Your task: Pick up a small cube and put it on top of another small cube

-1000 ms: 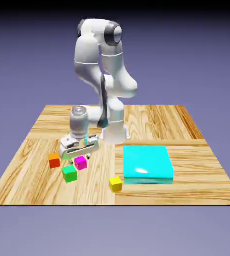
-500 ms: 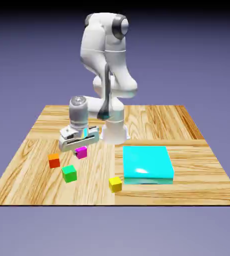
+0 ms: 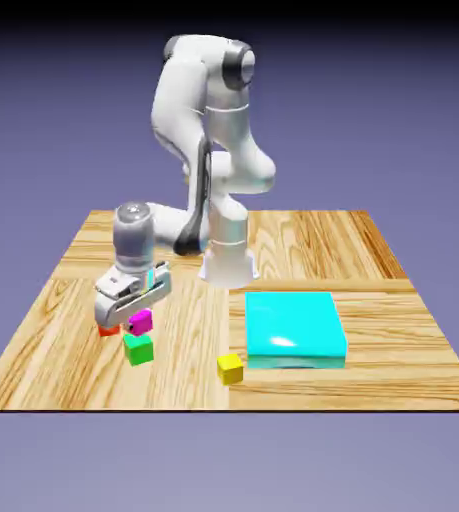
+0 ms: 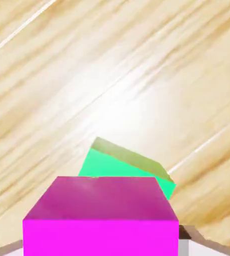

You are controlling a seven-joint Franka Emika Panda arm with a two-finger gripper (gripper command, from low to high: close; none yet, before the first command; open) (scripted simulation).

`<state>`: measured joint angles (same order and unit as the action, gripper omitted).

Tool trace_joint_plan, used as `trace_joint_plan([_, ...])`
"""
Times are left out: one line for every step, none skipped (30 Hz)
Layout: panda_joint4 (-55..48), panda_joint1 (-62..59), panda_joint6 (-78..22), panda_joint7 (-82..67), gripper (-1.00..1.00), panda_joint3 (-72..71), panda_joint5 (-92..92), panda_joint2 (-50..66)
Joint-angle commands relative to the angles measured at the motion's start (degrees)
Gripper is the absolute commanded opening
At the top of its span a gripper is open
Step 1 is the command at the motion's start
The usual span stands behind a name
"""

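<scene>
- The wooden surface [image 3: 303, 250] carries everything; the large flat cyan block [image 3: 293, 328] lies well apart from the jaws, toward the exterior view's right.
- The white arm [image 3: 208, 110] has swung its jaws [image 3: 138, 312] toward the exterior view's left since a second ago, when they were low at the magenta cube on the surface.
- The small magenta cube [image 3: 140, 322] is now lifted, clamped between the jaws, and hangs just above the small green cube [image 3: 139, 348]; I judge only lowering and release remain.
- The hand view shows the green cube [image 4: 137, 172] offset and rotated beneath the magenta cube [image 4: 101, 220]; whether they touch is unclear.
- The orange-red cube [image 3: 106, 329] peeks out beside the jaws; the yellow cube [image 3: 231, 368] sits apart.
</scene>
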<state>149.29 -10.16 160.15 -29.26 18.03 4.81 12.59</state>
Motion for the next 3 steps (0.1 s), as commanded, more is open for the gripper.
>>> trace_joint_plan([0.0,0.0,0.0,0.0,1.0,0.0,0.0,0.0])
trace_joint_plan([0.0,0.2,-2.0,0.6,1.0,0.2,0.9,-2.1])
trace_joint_plan([0.0,0.4,-4.0,1.3,1.0,0.5,1.9,-4.1])
